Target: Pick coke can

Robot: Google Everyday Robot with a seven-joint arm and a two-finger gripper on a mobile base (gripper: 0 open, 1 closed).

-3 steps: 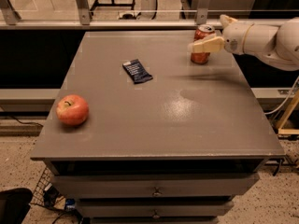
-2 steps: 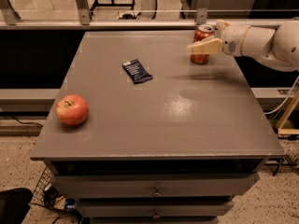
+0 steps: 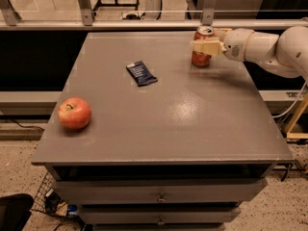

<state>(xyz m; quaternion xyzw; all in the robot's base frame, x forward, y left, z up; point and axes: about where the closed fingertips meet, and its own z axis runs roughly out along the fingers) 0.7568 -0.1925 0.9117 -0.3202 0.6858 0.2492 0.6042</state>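
The coke can [image 3: 202,57] is red with a silver top and stands upright at the far right of the grey table [image 3: 163,129]. My gripper [image 3: 204,39] reaches in from the right at can height. It is open, with the can between its jaws. One cream finger [image 3: 208,46] crosses the front of the can, and the other is mostly hidden behind it. The can rests on the table.
A red apple [image 3: 74,113] sits near the table's left front edge. A dark blue snack packet [image 3: 141,73] lies flat left of the can. A rail and glass panel [image 3: 144,23] run along the far edge. Drawers [image 3: 159,196] are below the front.
My gripper has moved a little to the left, further around the can. The can has shifted slightly left; the apple and packet have not moved.
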